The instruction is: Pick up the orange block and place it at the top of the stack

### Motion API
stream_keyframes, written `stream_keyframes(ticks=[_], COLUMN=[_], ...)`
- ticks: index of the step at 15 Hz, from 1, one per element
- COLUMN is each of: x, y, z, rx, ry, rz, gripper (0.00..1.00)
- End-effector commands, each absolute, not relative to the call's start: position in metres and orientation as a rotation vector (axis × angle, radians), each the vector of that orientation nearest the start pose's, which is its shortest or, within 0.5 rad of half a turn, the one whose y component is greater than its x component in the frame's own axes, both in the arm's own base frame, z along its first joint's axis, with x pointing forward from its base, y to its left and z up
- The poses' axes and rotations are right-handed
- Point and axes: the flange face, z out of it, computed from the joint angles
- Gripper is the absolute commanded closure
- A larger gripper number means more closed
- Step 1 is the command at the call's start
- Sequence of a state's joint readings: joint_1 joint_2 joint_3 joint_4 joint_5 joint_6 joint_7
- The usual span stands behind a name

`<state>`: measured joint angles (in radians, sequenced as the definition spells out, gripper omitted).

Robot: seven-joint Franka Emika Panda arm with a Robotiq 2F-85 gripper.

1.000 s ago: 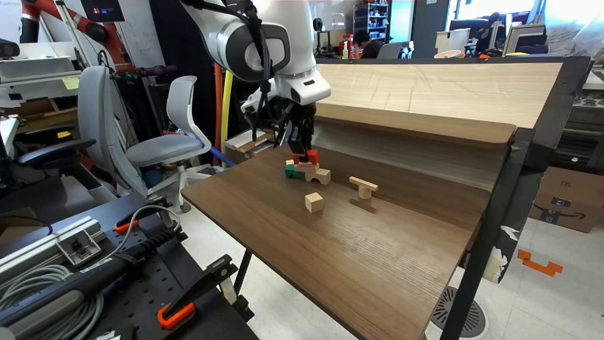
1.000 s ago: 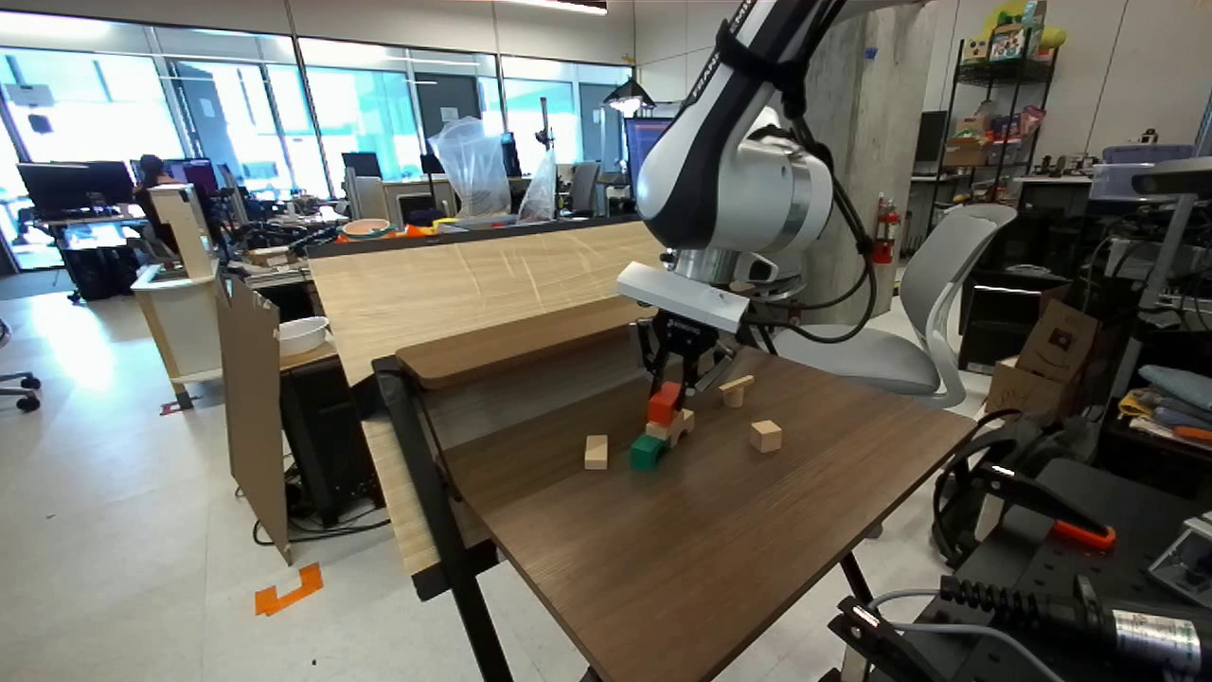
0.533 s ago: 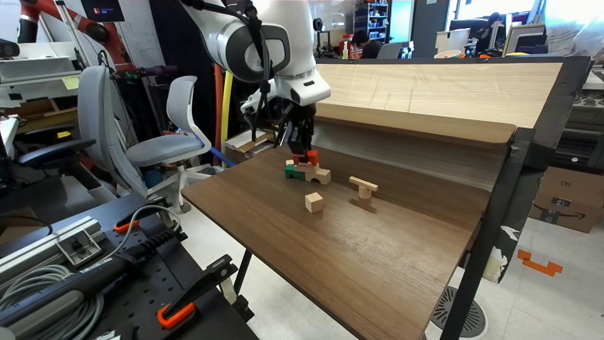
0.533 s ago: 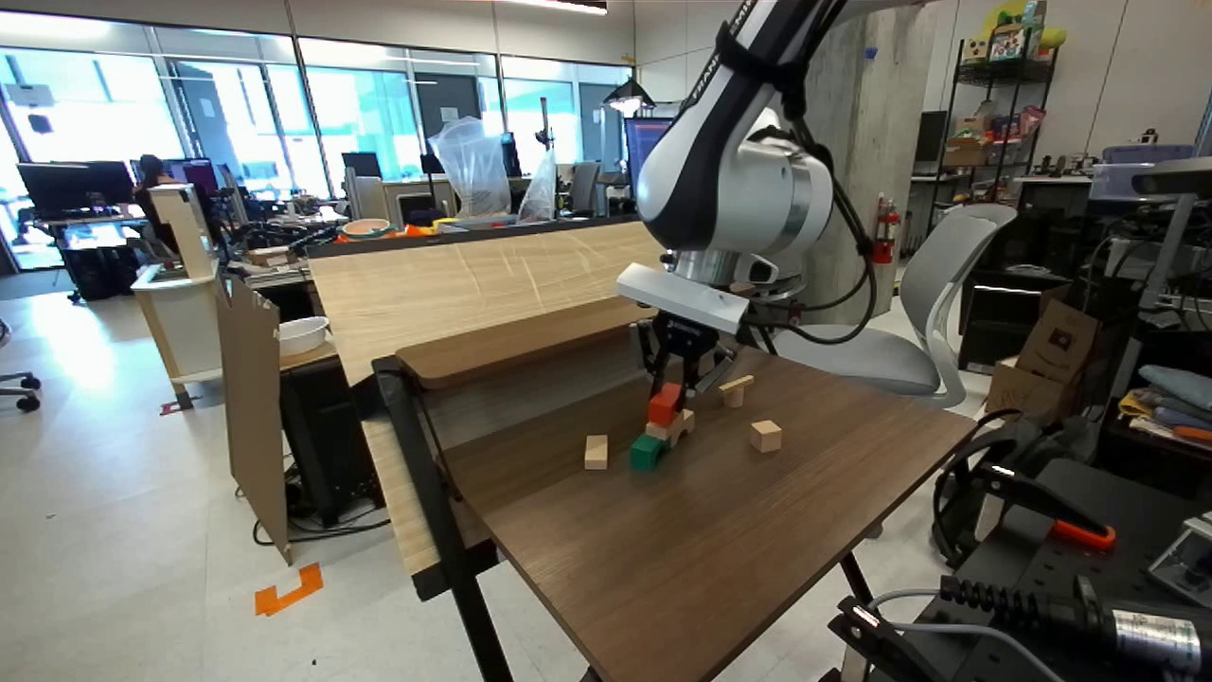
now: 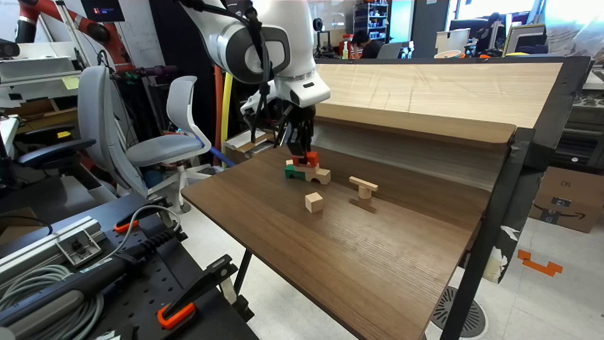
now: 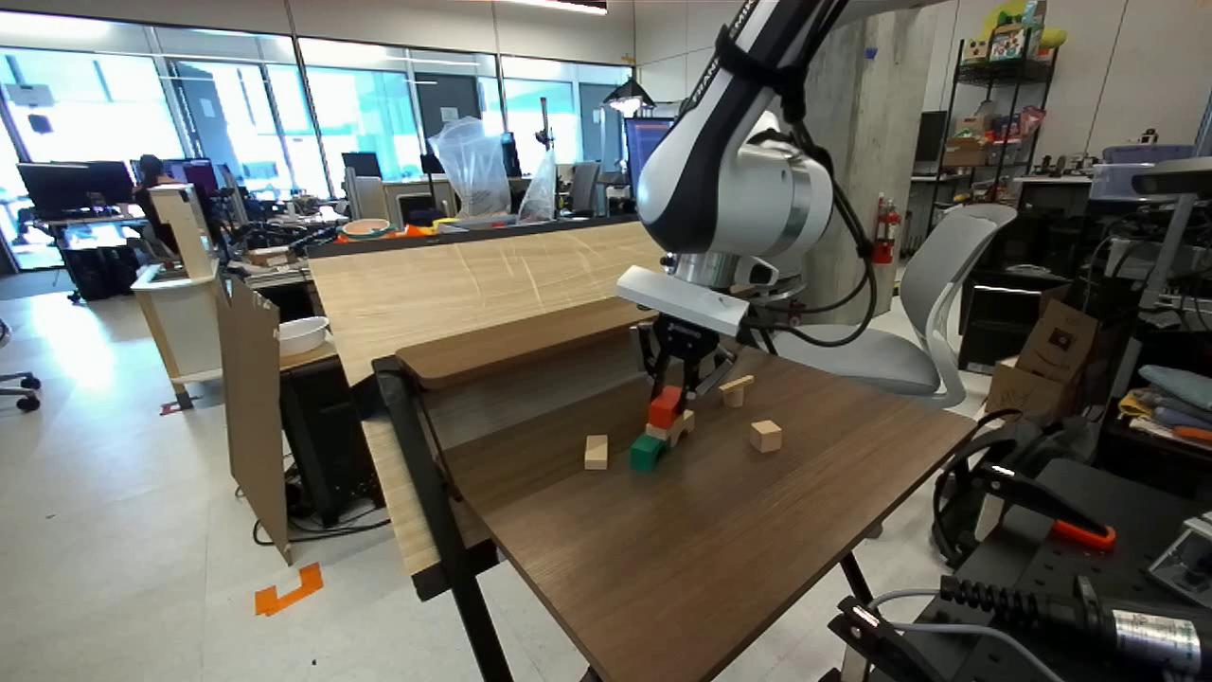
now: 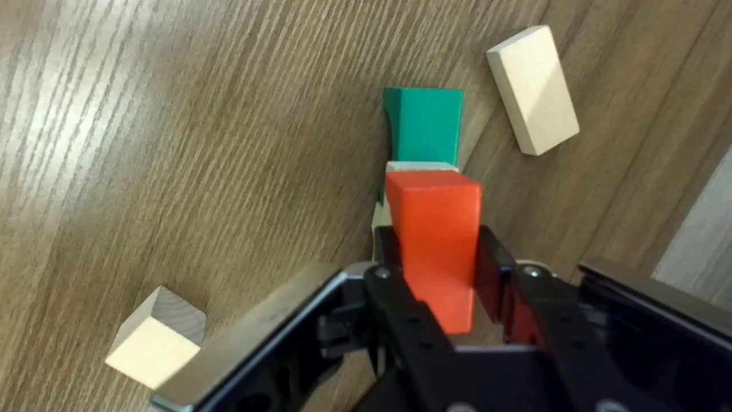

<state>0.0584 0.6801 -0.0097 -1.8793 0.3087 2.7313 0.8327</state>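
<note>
A brown wood-grain desk [image 5: 339, 264] stands in a busy workroom, with a grey office chair [image 6: 862, 367] beyond its edge.

The black two-fingered pincer [image 7: 437, 247] is clamped across a small orange-red rectangular block [image 6: 665, 405], one finger against each long side in the wrist view. That block is at the top of the stack [image 6: 646, 453], above a pale wooden piece [image 6: 657, 432]; whether its underside bears fully on the wood cannot be made out. A green arched block [image 7: 429, 126] and a pale wooden arch [image 5: 323, 174], side by side, appear to carry that piece.

The orange-red block should be light, stiff and hard to damage, though its smooth, painted-looking faces may be a little slick. The hold about midway along its flat, parallel sides looks right: it leaves both ends free and should stop it tipping. The greater care probably belongs to the release, as the pieces below could shift if the fingers parted unevenly or dragged sideways.

Farther out, near the green end, lies a pale rectangular wooden block [image 7: 534, 88]. Apart from the stack, in both exterior views, are a plain wooden cube [image 5: 314, 202] and a pale stick [image 5: 363, 183] lying across a short wooden cylinder [image 5: 364, 192].
</note>
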Motion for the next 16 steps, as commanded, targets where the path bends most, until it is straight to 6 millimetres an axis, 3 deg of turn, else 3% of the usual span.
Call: stream_keyframes(ticks=[1, 16], x=[0.6475, 0.6501], y=[0.0231, 0.0235], z=[0.1616, 0.1586], rx=[-2.52, -2.517], ry=[1.493, 1.497], rz=[-0.093, -0.083], gripper=[0.9, 0.9])
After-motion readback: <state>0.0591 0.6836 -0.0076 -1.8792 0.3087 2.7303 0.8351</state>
